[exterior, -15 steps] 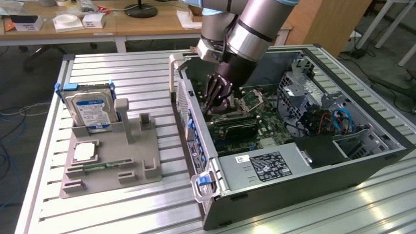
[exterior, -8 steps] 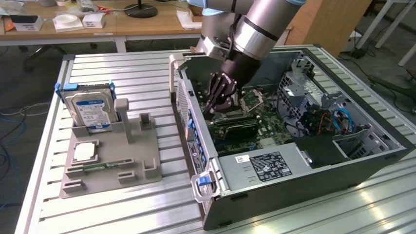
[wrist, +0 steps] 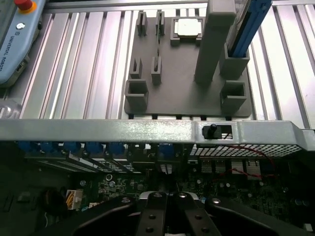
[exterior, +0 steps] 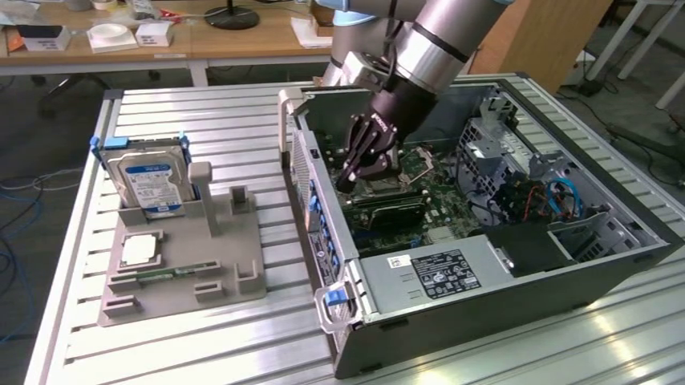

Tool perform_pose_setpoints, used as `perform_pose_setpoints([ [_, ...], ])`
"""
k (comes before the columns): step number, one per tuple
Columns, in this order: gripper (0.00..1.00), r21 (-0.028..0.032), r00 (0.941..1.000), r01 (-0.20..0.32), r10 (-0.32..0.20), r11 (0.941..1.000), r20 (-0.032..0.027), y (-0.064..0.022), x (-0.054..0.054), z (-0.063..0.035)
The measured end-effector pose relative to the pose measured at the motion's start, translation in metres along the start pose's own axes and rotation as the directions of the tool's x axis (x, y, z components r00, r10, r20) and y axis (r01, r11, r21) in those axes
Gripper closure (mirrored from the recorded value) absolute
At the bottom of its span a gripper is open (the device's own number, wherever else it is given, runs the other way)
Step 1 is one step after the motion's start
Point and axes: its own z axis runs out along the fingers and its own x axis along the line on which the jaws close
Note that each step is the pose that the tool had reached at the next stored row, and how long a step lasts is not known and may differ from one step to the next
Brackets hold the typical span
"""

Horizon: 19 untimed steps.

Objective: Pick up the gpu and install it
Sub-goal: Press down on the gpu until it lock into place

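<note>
The open computer case (exterior: pixel 514 297) lies on its side on the slatted table. My gripper (exterior: pixel 346 183) reaches down into it over the motherboard, fingers shut together. The gpu (exterior: pixel 383 207), a dark flat card, stands on edge on the motherboard just beneath and to the exterior view's right of my fingertips. Whether my tips touch it I cannot tell. From the wrist, the shut gripper (wrist: pixel 167 216) hangs over the green board behind the case's metal rim (wrist: pixel 123 130), with no card showing between the fingers.
A grey parts holder (exterior: pixel 182 257) sits at the exterior view's left of the case. It carries a silver hard drive (exterior: pixel 150 180), a small square chip (exterior: pixel 139 249) and a green memory stick (exterior: pixel 156 275). A teach pendant (wrist: pixel 15 39) lies on the table.
</note>
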Motion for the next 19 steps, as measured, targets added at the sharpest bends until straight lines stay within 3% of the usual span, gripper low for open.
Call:
perform_pose_setpoints([
  [3,0.9,-0.0166,1.0,0.001,-0.001,0.9999,-0.0007,-0.0017,0.0012,-0.002],
  [5,0.9,-0.023,1.0,0.002,-0.002,0.9997,-0.0006,-0.0021,0.0029,-0.002],
  [19,0.9,-0.0243,1.0,0.0,-0.001,0.9997,-0.0034,0.0007,0.0099,0.0008],
])
